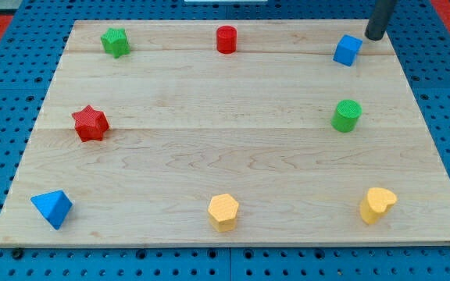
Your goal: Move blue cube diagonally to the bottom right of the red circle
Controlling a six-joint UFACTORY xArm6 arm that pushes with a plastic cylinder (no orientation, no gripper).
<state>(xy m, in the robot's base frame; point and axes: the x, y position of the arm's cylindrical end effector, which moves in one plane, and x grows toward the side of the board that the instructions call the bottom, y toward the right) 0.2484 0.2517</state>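
The blue cube (pixel 348 50) sits near the top right corner of the wooden board (pixel 225 156). The red circle, a short red cylinder (pixel 226 39), stands at the top middle, well to the view's left of the cube. My tip (pixel 375 36) is at the board's top right edge, just above and to the right of the blue cube, a small gap apart from it.
A green star (pixel 116 41) is at top left, a red star (pixel 91 123) at mid left, a blue triangle (pixel 52 208) at bottom left. A green cylinder (pixel 347 115) stands below the cube. A yellow hexagon (pixel 223 211) and yellow heart (pixel 376 204) sit along the bottom.
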